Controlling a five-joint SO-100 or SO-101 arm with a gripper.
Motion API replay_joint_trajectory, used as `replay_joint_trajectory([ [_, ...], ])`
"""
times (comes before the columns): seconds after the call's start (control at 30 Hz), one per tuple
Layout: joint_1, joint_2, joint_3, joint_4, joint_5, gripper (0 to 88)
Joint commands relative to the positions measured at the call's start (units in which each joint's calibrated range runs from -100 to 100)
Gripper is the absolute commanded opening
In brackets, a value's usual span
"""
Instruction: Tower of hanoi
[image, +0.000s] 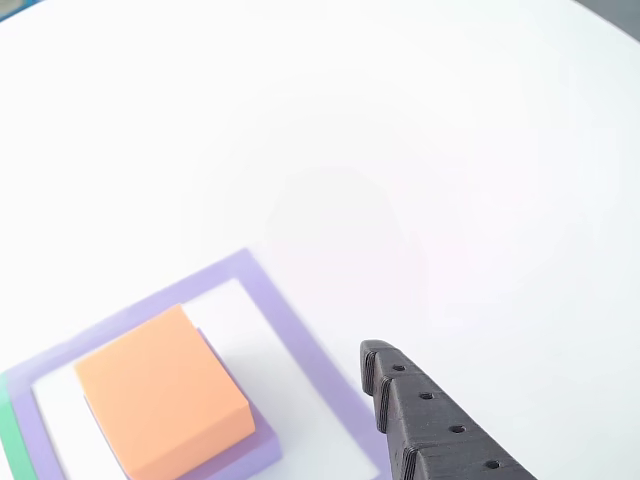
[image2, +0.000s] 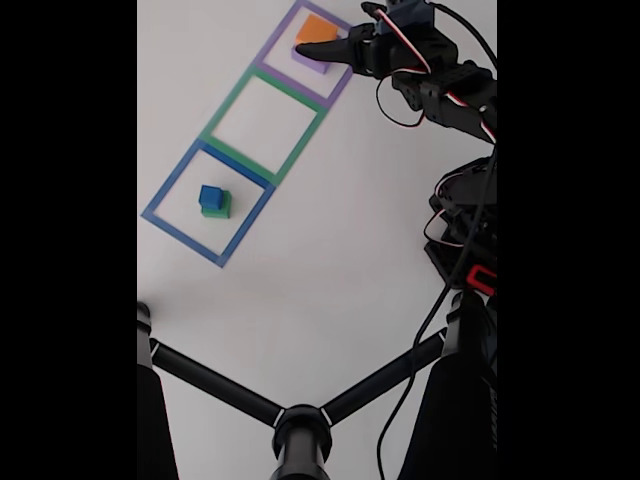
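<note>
Two blocks: orange block (image: 160, 390) stacked on purple block (image: 255, 450), just left of gripper (image2: 318, 50).
Gripper: aperture cannot be told.
Handling: likely light, rigid; grip opposite flat sides.

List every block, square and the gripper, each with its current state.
orange block: stacked on the purple block, in the purple square.
purple block: under the orange block.
blue block: stacked on the green block, in the blue square.
green block: under the blue block.
green square: holds nothing.
gripper: beside the orange block, holding nothing; jaw state unclear.
</note>
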Motion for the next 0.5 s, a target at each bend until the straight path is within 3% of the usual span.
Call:
replay_joint_trajectory([
  [0.0,-0.46,4.09,-1.04,-8.12,0.00,48.5],
  [0.47,-2.86,17.33,-3.31,-21.08,0.00,48.0],
])
